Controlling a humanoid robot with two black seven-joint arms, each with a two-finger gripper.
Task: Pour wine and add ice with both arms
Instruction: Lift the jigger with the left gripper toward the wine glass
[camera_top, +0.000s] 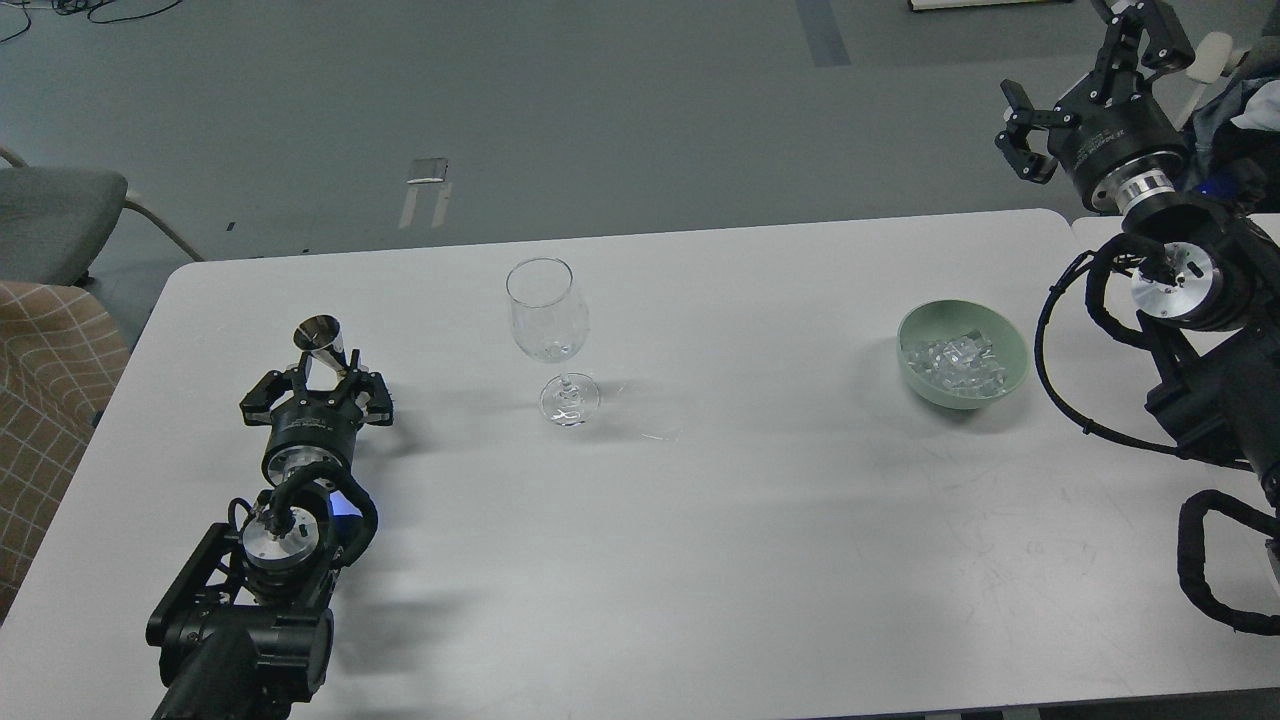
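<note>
The table (760, 520) carries everything, with most of its near half bare, which leaves both arms room to swing in. The right arm (1190, 290) comes in past the table's right edge, and its gripper (1085, 75) is raised beyond the far right corner with fingers spread and nothing in them, seemingly parked clear until ice is wanted. The left arm (270, 560) reaches up from the near left corner; its gripper (318, 385) is closed around a small metal cup (320, 345), held mouth-up near the left edge, probably so any wine inside stays put before pouring; no liquid is discernible in it. The green bowl (1012, 352) sits toward the right edge, on the right arm's side, holding the ice (955, 362) in a glittering heap. The glass (548, 310) stands upright and looks empty, toward the far edge between cup and bowl, within reach of either arm.
</note>
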